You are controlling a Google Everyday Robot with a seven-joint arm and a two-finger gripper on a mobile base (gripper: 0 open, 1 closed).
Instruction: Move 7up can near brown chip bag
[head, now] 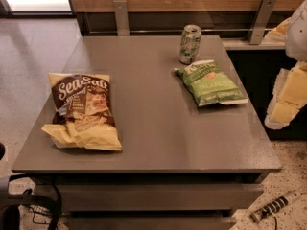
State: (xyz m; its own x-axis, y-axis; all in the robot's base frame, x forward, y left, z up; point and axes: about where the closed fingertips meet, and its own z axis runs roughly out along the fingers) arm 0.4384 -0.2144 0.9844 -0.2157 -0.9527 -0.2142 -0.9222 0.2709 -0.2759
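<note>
Your brown chip bag (84, 111) lies flat at the left front of the bench (153, 128). The 7up can (190, 44) stands upright at the far edge, well apart, awaiting pickup. The end effector (287, 97) hangs off the right; spread or closed, you cannot tell.

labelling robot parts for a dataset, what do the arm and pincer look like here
The arm shows as a rounded white shell at the right edge of the view. Below it, off the right side of the table, the pincer looks pale yellow and blocky with whitish edges. No cables or markings can be made out on either.
</note>
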